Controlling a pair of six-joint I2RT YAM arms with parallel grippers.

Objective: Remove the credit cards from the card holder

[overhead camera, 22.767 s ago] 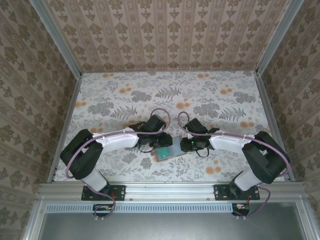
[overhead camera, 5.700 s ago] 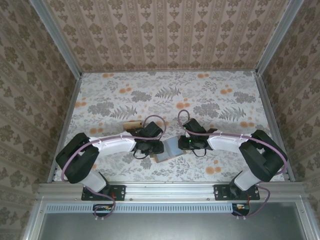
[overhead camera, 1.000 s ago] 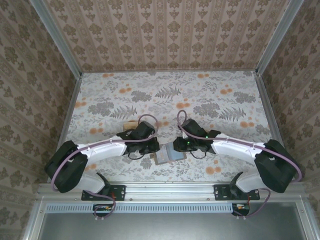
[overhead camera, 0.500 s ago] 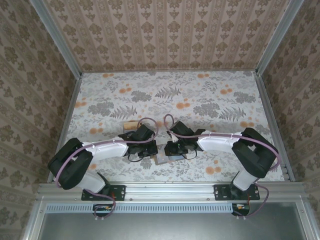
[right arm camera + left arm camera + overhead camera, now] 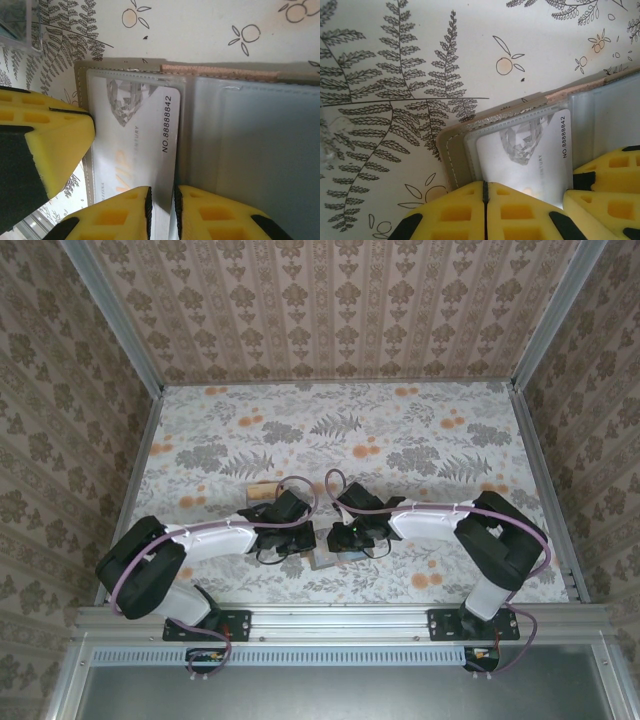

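Observation:
The card holder (image 5: 328,559) lies open on the table between the two arms, its grey-brown rim (image 5: 454,160) showing around clear sleeves. In its left panel sits a silver-white credit card (image 5: 137,145) printed with a diamond and a number. My left gripper (image 5: 485,200) is shut, tips pressed on that panel's near edge with nothing between them. My right gripper (image 5: 161,210) stands a narrow gap apart, astride the card's long edge by the fold. A tan credit card (image 5: 262,490) lies flat on the table behind the left gripper (image 5: 298,538).
A corner of a clear plastic tray (image 5: 17,22) lies just left of the card holder. The two grippers are nearly touching over the card holder; the right gripper (image 5: 345,537) has the left one's yellow finger (image 5: 55,145) close beside it. Open flowered tabletop (image 5: 400,440) stretches behind.
The right gripper has moved left across the card holder, from its right panel to the fold, close to the left gripper. The left gripper has shifted slightly right and closed.

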